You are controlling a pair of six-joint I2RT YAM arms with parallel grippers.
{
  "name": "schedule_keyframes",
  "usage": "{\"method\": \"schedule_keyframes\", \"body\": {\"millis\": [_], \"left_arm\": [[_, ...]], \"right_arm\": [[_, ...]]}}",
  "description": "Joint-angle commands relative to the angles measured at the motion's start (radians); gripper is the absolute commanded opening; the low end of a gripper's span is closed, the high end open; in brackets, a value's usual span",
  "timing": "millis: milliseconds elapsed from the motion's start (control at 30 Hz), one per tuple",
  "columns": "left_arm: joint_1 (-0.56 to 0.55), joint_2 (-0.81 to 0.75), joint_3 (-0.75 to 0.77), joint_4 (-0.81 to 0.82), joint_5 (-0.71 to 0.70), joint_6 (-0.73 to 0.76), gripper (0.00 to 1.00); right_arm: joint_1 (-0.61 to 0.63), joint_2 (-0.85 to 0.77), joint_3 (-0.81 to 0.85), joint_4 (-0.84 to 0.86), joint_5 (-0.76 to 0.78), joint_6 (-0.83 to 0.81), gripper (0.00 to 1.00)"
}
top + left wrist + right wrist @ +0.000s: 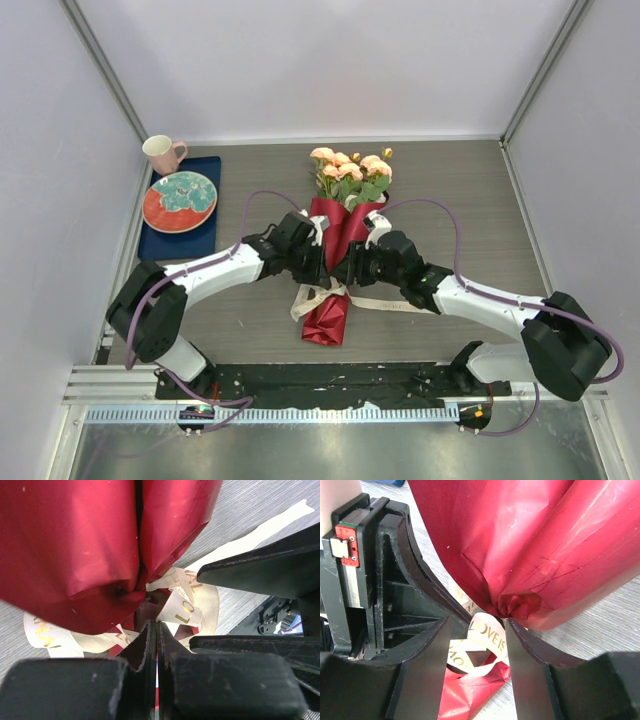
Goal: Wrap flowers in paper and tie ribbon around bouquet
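The bouquet lies mid-table: the pink-peach flowers (350,170) point to the far side, and the red paper (340,228) is pinched to a waist with a crumpled tail (327,320) below. The cream ribbon (318,297) is bunched at that waist, one end trailing right (392,303). My left gripper (322,262) presses in from the left. Its jaws are shut (152,625) just under the ribbon (187,607) and paper (75,545), with nothing visible between them. My right gripper (352,266) is open (477,621), and a lettered loop of ribbon (490,632) sits between its fingers below the paper (535,540).
A dark blue tray (180,238) at the far left carries a red and teal plate (180,200) and a pink mug (162,153). Enclosure walls stand on three sides. The two wrists nearly touch; the left gripper's body (380,580) fills the right wrist view's left side.
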Motion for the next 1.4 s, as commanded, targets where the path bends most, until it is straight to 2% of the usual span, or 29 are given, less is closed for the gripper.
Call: {"method": "schedule_keyframes", "body": {"millis": [0,300,367,500,533,633,733,767,900,1000,1033,1133,1200,1267,1333,1367], "left_arm": [[0.004,-0.034,-0.015,0.045,-0.008,-0.010,0.02],[0.009,-0.086,0.018,-0.005,-0.028,-0.003,0.03],[0.015,-0.100,0.016,-0.013,-0.028,-0.006,0.06],[0.055,-0.170,-0.004,-0.053,-0.032,-0.018,0.16],[0.061,-0.187,-0.027,-0.059,-0.046,-0.032,0.25],[0.089,-0.268,-0.100,-0.088,-0.078,-0.081,0.44],[0.095,-0.362,-0.197,-0.080,-0.081,-0.116,0.52],[0.095,-0.385,-0.220,-0.082,-0.083,-0.141,0.52],[0.096,-0.500,-0.317,-0.094,-0.098,-0.211,0.53],[0.096,-0.572,-0.384,-0.085,-0.115,-0.247,0.53],[0.098,-0.580,-0.410,-0.079,-0.114,-0.248,0.53],[0.096,-0.586,-0.458,-0.058,-0.100,-0.288,0.55],[0.098,-0.585,-0.487,-0.038,-0.080,-0.309,0.56],[0.098,-0.591,-0.501,-0.028,-0.075,-0.311,0.56],[0.096,-0.611,-0.513,-0.027,-0.074,-0.314,0.56],[0.096,-0.620,-0.518,-0.016,-0.069,-0.314,0.56]], "right_arm": [[0.004,0.019,0.012,0.029,-0.009,-0.054,0.53],[0.015,0.039,0.026,0.031,-0.061,-0.156,0.46],[0.016,0.048,0.034,0.028,-0.071,-0.164,0.44],[0.019,0.063,0.035,0.018,-0.074,-0.175,0.45],[0.021,0.065,0.037,0.015,-0.068,-0.177,0.45],[0.021,0.063,0.047,0.003,-0.040,-0.180,0.42],[0.021,0.046,0.063,-0.017,-0.006,-0.187,0.40],[0.021,0.045,0.069,-0.023,-0.003,-0.193,0.44],[0.021,0.059,0.095,-0.049,-0.020,-0.207,0.44],[0.021,0.072,0.104,-0.052,-0.040,-0.207,0.33],[0.021,0.075,0.106,-0.054,-0.042,-0.207,0.25],[0.021,0.072,0.107,-0.046,-0.051,-0.196,0.11],[0.021,0.069,0.109,-0.048,-0.048,-0.195,0.06],[0.021,0.060,0.107,-0.052,-0.046,-0.198,0.15],[0.021,0.054,0.100,-0.054,-0.048,-0.207,0.30],[0.019,0.057,0.097,-0.051,-0.051,-0.209,0.32]]}}
